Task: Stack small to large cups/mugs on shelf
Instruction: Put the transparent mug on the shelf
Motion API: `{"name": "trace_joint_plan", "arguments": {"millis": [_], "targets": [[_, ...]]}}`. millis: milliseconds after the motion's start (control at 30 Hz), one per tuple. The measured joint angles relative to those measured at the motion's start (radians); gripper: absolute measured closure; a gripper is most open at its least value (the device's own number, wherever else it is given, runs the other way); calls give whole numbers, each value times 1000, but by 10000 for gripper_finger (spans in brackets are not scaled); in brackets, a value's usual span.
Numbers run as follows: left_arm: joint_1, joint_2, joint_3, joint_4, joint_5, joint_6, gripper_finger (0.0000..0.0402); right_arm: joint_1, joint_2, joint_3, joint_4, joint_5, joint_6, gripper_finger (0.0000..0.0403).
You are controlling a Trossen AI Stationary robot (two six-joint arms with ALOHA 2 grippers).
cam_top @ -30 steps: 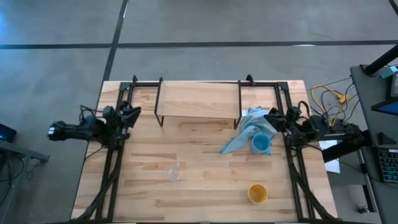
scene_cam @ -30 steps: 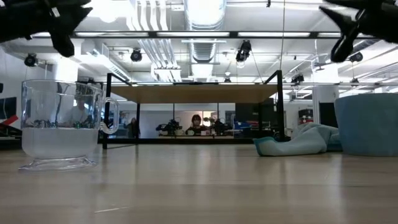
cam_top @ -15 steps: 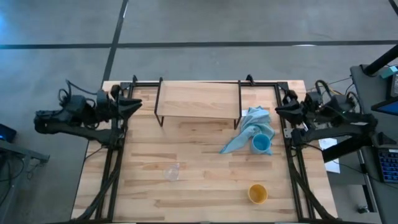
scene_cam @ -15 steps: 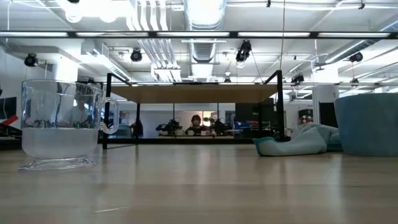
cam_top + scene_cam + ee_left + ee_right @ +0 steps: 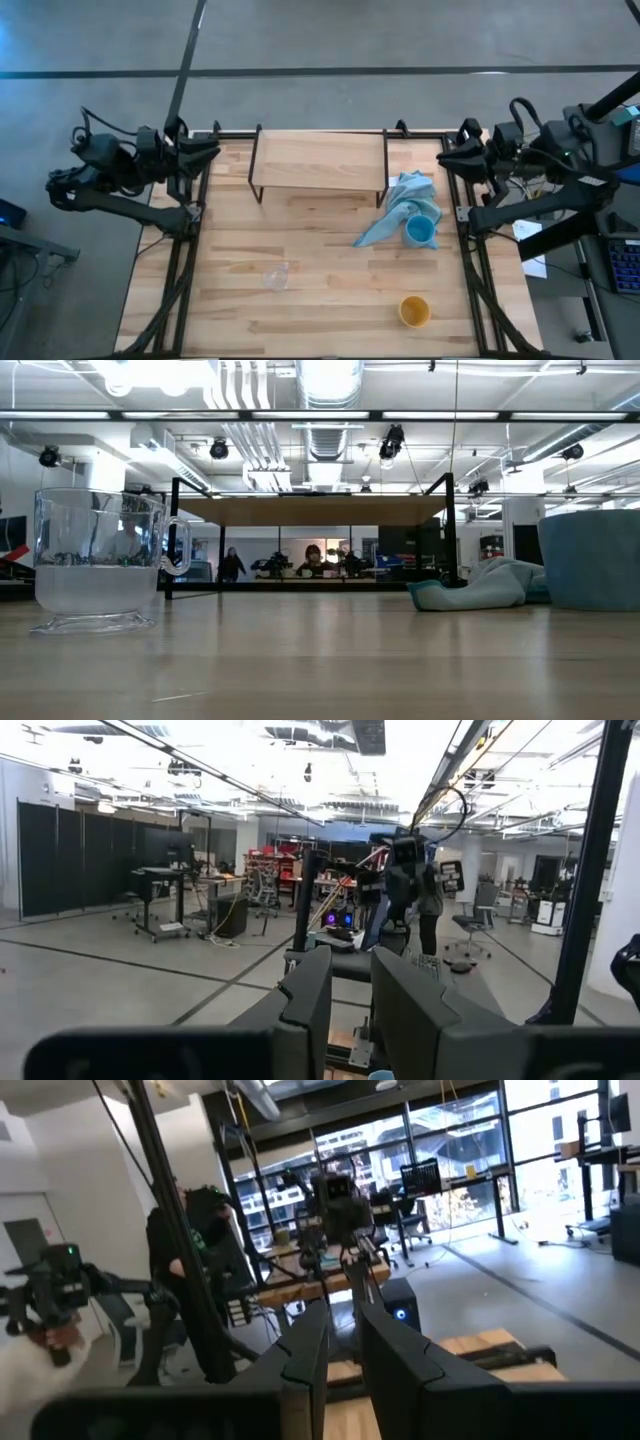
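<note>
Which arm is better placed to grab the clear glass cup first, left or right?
Probably the left. The clear glass cup sits left of the table's middle, on the left gripper's side. The right gripper hangs over the opposite edge, nearer the light blue cup and yellow-orange cup. Both are raised, holding nothing.

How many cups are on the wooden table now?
3: the clear glass cup front-left, the light blue cup against the light blue cloth, the yellow-orange cup front-right. None looks hidden.
</note>
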Motion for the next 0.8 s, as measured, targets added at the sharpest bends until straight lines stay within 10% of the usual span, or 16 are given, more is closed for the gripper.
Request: {"name": "trace_joint_plan", "arguments": {"millis": [800], "targets": [[0, 5, 0, 2, 0, 0, 340, 0, 198, 209, -90, 10, 31, 349]]}}
